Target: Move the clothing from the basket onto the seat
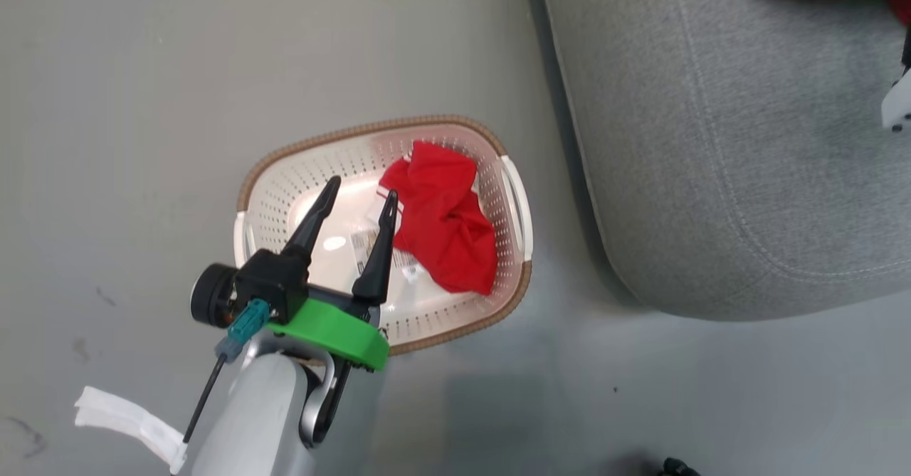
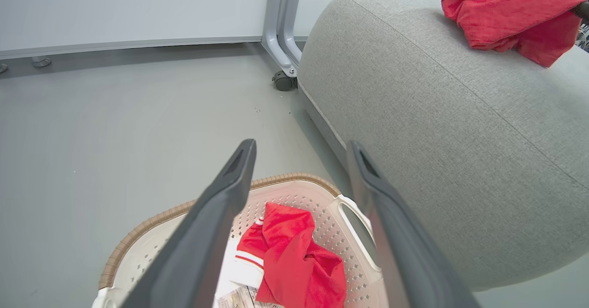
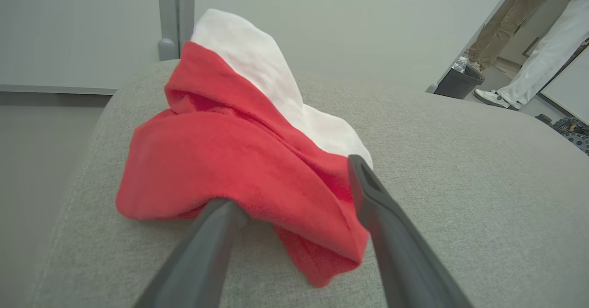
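Taking the scene from the biggest thing down: the seat (image 1: 712,141) spreads across the head view's right side on the grey floor (image 1: 142,106), and one red garment on the seat (image 3: 230,160) already lies crumpled near its far end. The basket (image 1: 370,129) stands on the floor near the seat's edge, apart from it. It holds the garment in the basket (image 1: 445,227), bunched against the wall nearest the seat.

That second piece is what the coming move turns on, I judge. The left gripper (image 1: 361,188) hangs over the basket's bare middle, fingers spread wide with nothing between them. The cloth lies off to their right in the head view, just beside the right-hand finger. Its long axis runs from the far rim toward the near one, roughly parallel to the fingers. The gripper would likely need to shift sideways toward the seat and drop, not reach forward. The left arm is plainly the nearer. The right gripper (image 3: 290,183) is well apart, low over the seat, its jaws spread either side of the cloth there and not pinching it.

The left wrist view gives the white striped cuff (image 2: 246,259) at the cloth's left edge, possibly a thin spot to pinch. The right wrist view gives the white panel (image 3: 257,64) of the piece on the seat, and the head view the label (image 1: 364,240) on the basket floor.
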`<state>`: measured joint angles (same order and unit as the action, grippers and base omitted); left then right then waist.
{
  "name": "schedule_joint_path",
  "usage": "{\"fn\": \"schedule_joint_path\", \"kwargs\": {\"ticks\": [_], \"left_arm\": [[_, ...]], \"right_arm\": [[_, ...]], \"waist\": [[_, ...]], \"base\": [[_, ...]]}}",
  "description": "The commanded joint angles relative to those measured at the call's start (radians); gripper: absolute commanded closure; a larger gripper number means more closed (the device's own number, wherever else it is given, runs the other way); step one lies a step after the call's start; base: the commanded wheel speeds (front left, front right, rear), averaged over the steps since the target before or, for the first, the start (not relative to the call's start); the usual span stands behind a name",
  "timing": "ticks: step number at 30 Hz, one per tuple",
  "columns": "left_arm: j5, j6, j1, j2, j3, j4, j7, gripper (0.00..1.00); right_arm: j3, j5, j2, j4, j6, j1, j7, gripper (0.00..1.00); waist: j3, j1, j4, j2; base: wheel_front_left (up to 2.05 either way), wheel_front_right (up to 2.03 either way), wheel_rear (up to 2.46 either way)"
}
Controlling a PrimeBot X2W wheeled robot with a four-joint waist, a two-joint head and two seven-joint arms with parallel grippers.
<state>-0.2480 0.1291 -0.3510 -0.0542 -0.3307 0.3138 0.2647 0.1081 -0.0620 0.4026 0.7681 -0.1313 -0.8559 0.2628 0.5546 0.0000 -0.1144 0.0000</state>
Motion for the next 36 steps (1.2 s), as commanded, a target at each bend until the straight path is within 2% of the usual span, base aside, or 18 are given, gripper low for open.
{"fn": "schedule_joint_path", "kwargs": {"ticks": [1,8,13,16,19,20,22,26,33,36], "left_arm": [[-0.01,0.002,0.03,-0.001,0.003,0.004,-0.001,0.0],[-0.053,0.002,0.114,0.002,0.029,-0.009,-0.001,0.0],[-0.082,0.001,0.173,0.002,0.073,-0.034,-0.001,0.0],[-0.092,-0.006,0.209,0.002,0.106,-0.049,-0.001,0.0],[-0.095,-0.011,0.239,0.003,0.13,-0.066,-0.001,0.0],[-0.098,-0.017,0.254,0.003,0.143,-0.074,-0.001,0.0],[-0.098,-0.022,0.269,0.003,0.154,-0.082,-0.001,0.0],[-0.106,-0.031,0.293,0.003,0.164,-0.098,-0.001,0.0],[-0.11,-0.041,0.327,0.003,0.191,-0.107,-0.001,0.0],[-0.096,-0.037,0.342,0.003,0.192,-0.118,-0.001,0.0]], "right_arm": [[-0.012,-0.011,0.007,-0.016,0.001,0.038,0.003,0.0],[-0.072,-0.061,0.017,-0.132,0.001,0.161,0.003,0.0],[-0.108,-0.117,0.029,-0.284,0.001,0.276,0.003,0.0],[-0.105,-0.144,0.009,-0.376,0.001,0.343,0.003,0.0],[-0.077,-0.154,-0.028,-0.467,0.001,0.418,0.003,0.0],[-0.045,-0.128,-0.072,-0.528,0.001,0.467,0.003,0.0],[-0.043,-0.108,-0.124,-0.581,0.001,0.528,0.003,0.0],[-0.053,-0.092,-0.203,-0.658,0.001,0.637,0.003,0.0],[-0.069,-0.133,-0.308,-0.694,0.001,0.775,0.003,0.0],[-0.1,-0.138,-0.329,-0.686,0.001,0.819,0.003,0.0]], "waist": [[-0.125,0.0,-0.014,0.0],[-0.279,0.0,-0.015,0.0],[-0.369,0.0,0.006,0.0],[-0.416,0.0,0.019,0.0],[-0.458,0.0,0.038,0.0],[-0.478,0.0,0.052,0.0],[-0.495,0.0,0.069,0.0],[-0.522,0.0,0.103,0.0],[-0.548,0.0,0.137,0.0],[-0.556,0.0,0.147,0.0]], "base": [[0.0,0.0,0.0],[0.0,0.0,0.0],[0.0,0.0,0.0],[0.0,0.0,0.0],[0.0,0.0,0.0],[0.0,0.0,0.0],[0.0,0.0,0.0],[0.0,0.0,0.0],[0.0,0.0,0.0],[0.0,0.0,0.0]]}}
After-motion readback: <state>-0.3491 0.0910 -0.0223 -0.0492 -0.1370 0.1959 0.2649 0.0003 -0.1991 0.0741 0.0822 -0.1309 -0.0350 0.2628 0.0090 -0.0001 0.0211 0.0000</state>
